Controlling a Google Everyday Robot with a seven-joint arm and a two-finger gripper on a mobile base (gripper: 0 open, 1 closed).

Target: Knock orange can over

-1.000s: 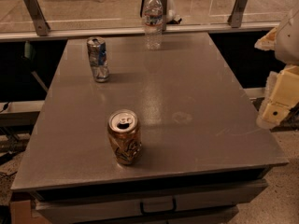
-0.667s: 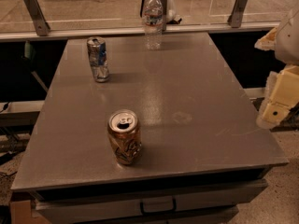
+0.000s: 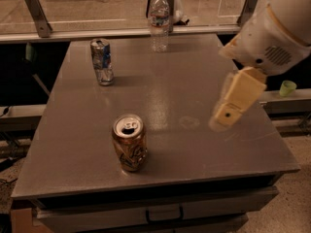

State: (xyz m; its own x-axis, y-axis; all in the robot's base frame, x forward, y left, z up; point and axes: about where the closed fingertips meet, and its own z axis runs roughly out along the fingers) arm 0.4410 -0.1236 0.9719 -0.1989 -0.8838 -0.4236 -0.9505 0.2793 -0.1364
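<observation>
The orange can [image 3: 129, 142] stands upright near the front of the grey table [image 3: 194, 72], left of centre, its silver top and pull tab facing up. My gripper [image 3: 228, 111] hangs from the white arm at the right, above the table's right part. It is well to the right of the orange can and not touching it.
A dented blue-and-silver can [image 3: 101, 61] stands at the back left. A clear plastic water bottle [image 3: 160, 20] stands at the back centre. A railing runs behind the table. A small green cup [image 3: 287, 88] sits off the table's right side.
The arm has swung in from the right edge over the table, toward the left. The cans and the bottle have not moved.
</observation>
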